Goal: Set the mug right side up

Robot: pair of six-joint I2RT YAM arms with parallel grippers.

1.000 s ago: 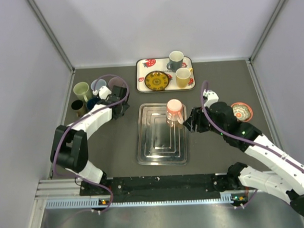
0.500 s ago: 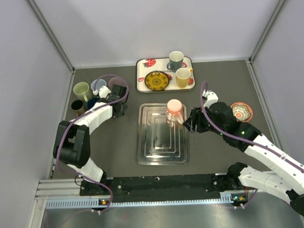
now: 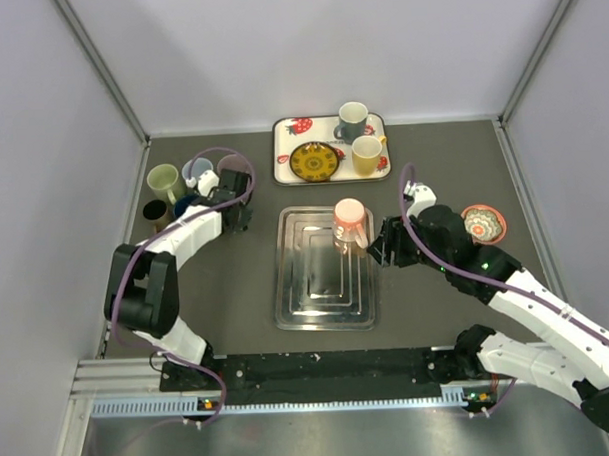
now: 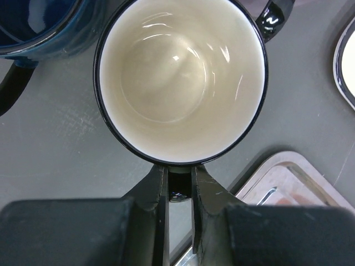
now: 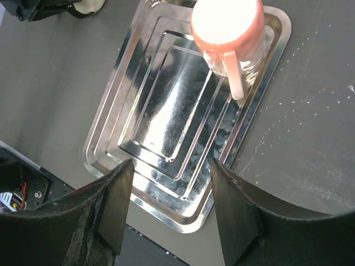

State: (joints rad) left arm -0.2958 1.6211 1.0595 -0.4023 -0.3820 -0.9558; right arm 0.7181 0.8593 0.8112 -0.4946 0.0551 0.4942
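A pink mug (image 3: pixel 349 219) stands upside down, base up, at the far right of the silver tray (image 3: pixel 325 305). In the right wrist view the pink mug (image 5: pixel 227 27) has its handle pointing toward my open, empty right gripper (image 5: pixel 171 185), which hovers short of it over the tray's (image 5: pixel 138 160) near right edge (image 3: pixel 377 243). My left gripper (image 3: pixel 234 202) is off to the left. Its fingers (image 4: pixel 158 188) are shut on a dark glossy part under the near rim of an upright black mug with a cream inside (image 4: pixel 180 77).
A cluster of mugs (image 3: pixel 173 191) stands at the left, with a blue one (image 4: pixel 39 25) beside the black mug. A white patterned tray (image 3: pixel 285 169) at the back holds a plate and two mugs. A small patterned bowl (image 3: pixel 484 222) sits at the right.
My left gripper has closed on the black mug. The right arm and the pink mug have not moved.
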